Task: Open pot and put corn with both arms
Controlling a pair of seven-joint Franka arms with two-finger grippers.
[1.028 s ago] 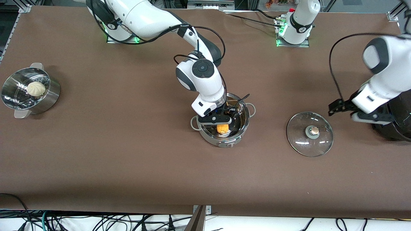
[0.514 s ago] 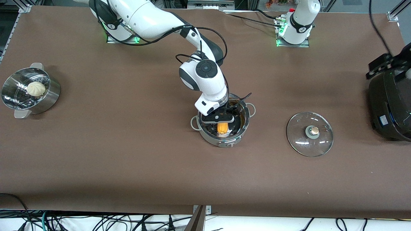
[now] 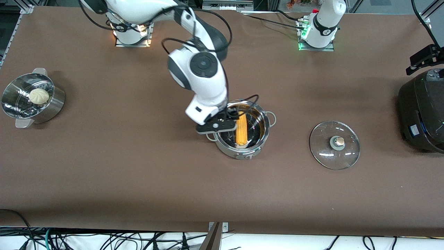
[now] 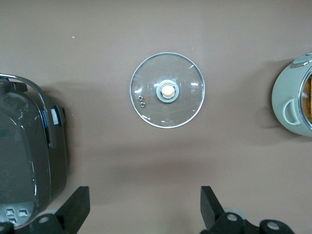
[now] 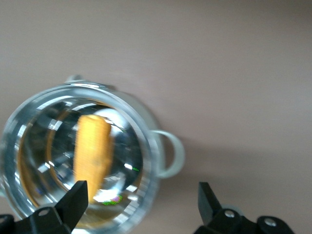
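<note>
Yellow-orange corn cob [image 3: 241,129] is seen lying in the shallow shiny steel pot [image 3: 261,138], released by the right gripper [image 3: 218,125], whose fingers [image 5: 74,204] are spread and which has risen well above the pot's rim. Left gripper [image 4: 144,210], fingers parted, has lifted away above the round glass lid [image 3: 334,144] resting on the brown surface [image 3: 138,173].

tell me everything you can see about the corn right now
The corn is one yellow-orange cob with bumpy kernels, lying flat inside the open steel pot, on its bottom, reaching nearly across it. Nothing grips it: the right gripper is open above the pot's rim, toward the right arm's end.
</note>
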